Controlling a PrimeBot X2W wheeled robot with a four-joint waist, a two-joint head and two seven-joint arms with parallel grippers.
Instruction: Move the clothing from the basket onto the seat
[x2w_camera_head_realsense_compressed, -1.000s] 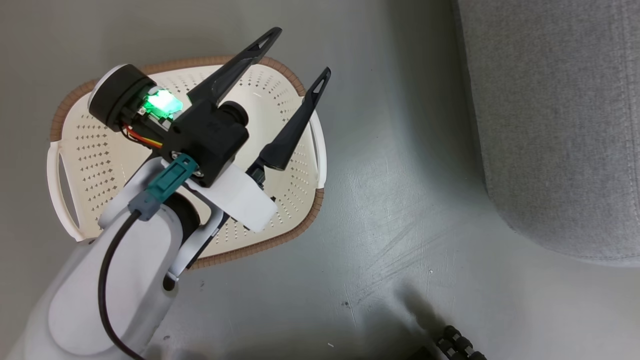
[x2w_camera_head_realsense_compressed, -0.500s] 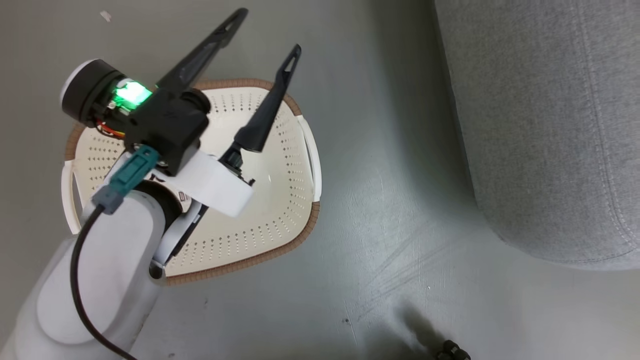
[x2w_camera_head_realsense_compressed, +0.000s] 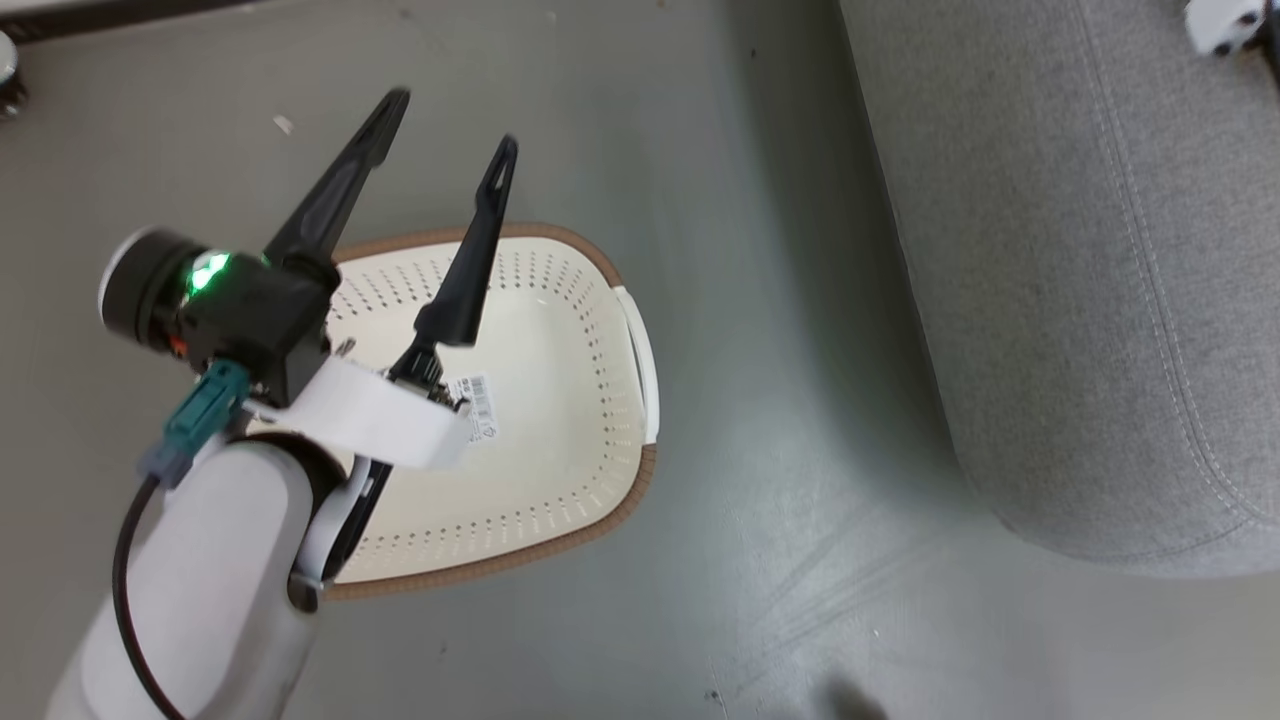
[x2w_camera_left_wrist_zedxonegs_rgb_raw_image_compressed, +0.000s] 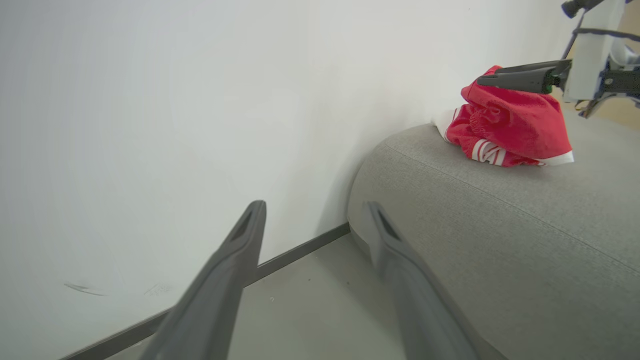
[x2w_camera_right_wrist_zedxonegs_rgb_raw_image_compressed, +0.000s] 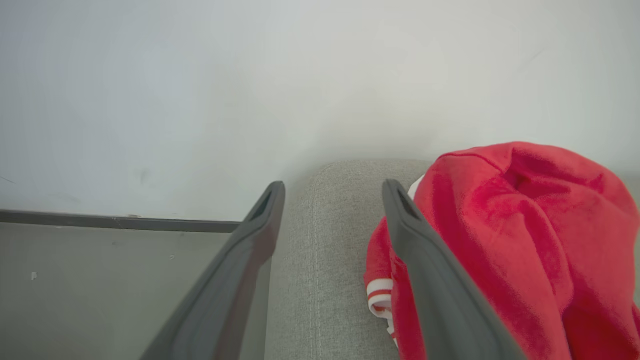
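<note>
The cream basket (x2w_camera_head_realsense_compressed: 560, 470) with its brown rim stands on the grey floor, with nothing in it but a label sticker (x2w_camera_head_realsense_compressed: 478, 402). Above it my left gripper (x2w_camera_head_realsense_compressed: 452, 120) hangs open, fingertips past the far rim; in the left wrist view the left gripper (x2w_camera_left_wrist_zedxonegs_rgb_raw_image_compressed: 315, 207) points at the wall and the seat's end. The grey seat (x2w_camera_head_realsense_compressed: 1080, 300) is on the right. On the seat (x2w_camera_left_wrist_zedxonegs_rgb_raw_image_compressed: 500, 225) lies the red clothing (x2w_camera_left_wrist_zedxonegs_rgb_raw_image_compressed: 510, 125) with white stripes. My right gripper (x2w_camera_right_wrist_zedxonegs_rgb_raw_image_compressed: 334, 187) is open just above the seat (x2w_camera_right_wrist_zedxonegs_rgb_raw_image_compressed: 320, 250), its right finger beside the clothing (x2w_camera_right_wrist_zedxonegs_rgb_raw_image_compressed: 500, 240), holding nothing.
A white wall with a dark skirting board (x2w_camera_left_wrist_zedxonegs_rgb_raw_image_compressed: 300, 247) runs behind the seat. A strip of grey floor (x2w_camera_head_realsense_compressed: 780, 400) separates the basket from the seat. A small white scrap (x2w_camera_head_realsense_compressed: 284, 124) lies on the floor beyond the basket.
The head camera has shifted, bringing more of the seat into view. My left gripper has moved from over the basket's middle toward its far left rim, uncovering the label sticker.
</note>
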